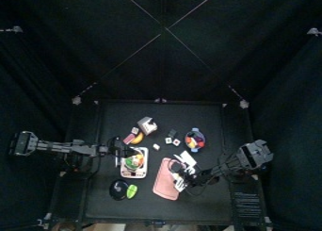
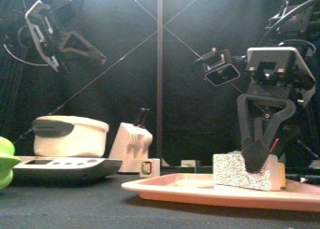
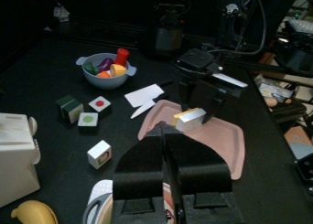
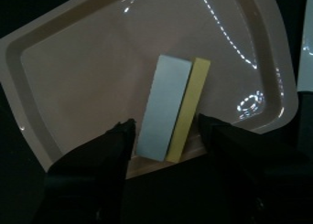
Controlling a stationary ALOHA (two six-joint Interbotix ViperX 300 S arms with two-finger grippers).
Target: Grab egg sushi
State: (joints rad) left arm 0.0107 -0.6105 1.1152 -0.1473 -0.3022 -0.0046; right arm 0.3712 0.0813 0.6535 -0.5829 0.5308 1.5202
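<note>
Note the egg sushi (image 4: 178, 107): a pale grey-white slab faced with a yellow layer, on the pink tray (image 4: 86, 54). Right gripper (image 4: 166, 141) straddles it, jaws unclenched; left gripper (image 3: 167, 177) nearly clenched, empty

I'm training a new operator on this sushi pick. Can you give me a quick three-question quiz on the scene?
1. True or false: the egg sushi lies on the pink tray.
2. Which arm's gripper is at the sushi? A) left B) right
3. Fill in: the jaws on either side of the sushi stand ___ (open/shut).

Key: 1 true; 2 B, the right gripper; 3 open.
</note>
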